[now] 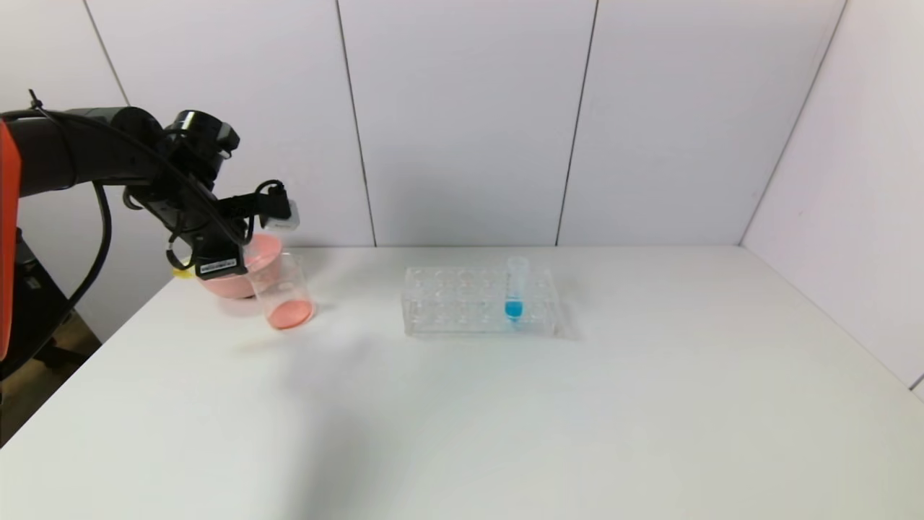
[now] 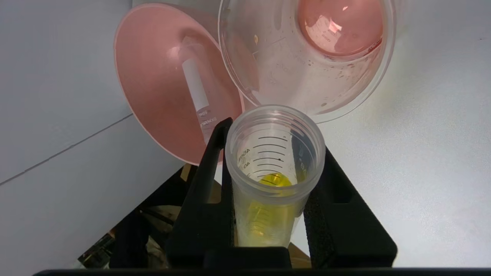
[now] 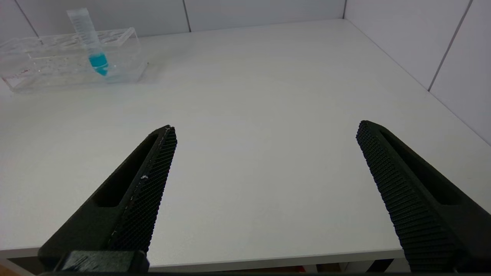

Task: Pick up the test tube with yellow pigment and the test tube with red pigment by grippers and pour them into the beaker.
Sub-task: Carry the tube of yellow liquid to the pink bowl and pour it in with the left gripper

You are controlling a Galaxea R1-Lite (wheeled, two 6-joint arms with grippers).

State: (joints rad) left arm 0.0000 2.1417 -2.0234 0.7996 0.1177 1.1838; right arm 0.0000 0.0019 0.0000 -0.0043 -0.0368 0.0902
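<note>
My left gripper [image 1: 220,266] is shut on the test tube with yellow pigment [image 2: 274,168]. The tube is tilted, with its open mouth at the rim of the beaker [image 2: 307,57], and yellow liquid sits low inside it. Only the tube's yellow tip [image 1: 182,273] shows in the head view. The beaker [image 1: 283,292] stands at the table's far left and holds pinkish-red liquid. No tube with red liquid is in view. My right gripper [image 3: 266,126] is open and empty over the table's near edge; it is out of the head view.
A pink bowl [image 1: 249,269] stands right behind the beaker and holds a clear labelled tube [image 2: 195,88]. A clear rack [image 1: 462,302] in the middle of the table holds a tube with blue liquid [image 1: 514,289]. The table's left edge is close to the left gripper.
</note>
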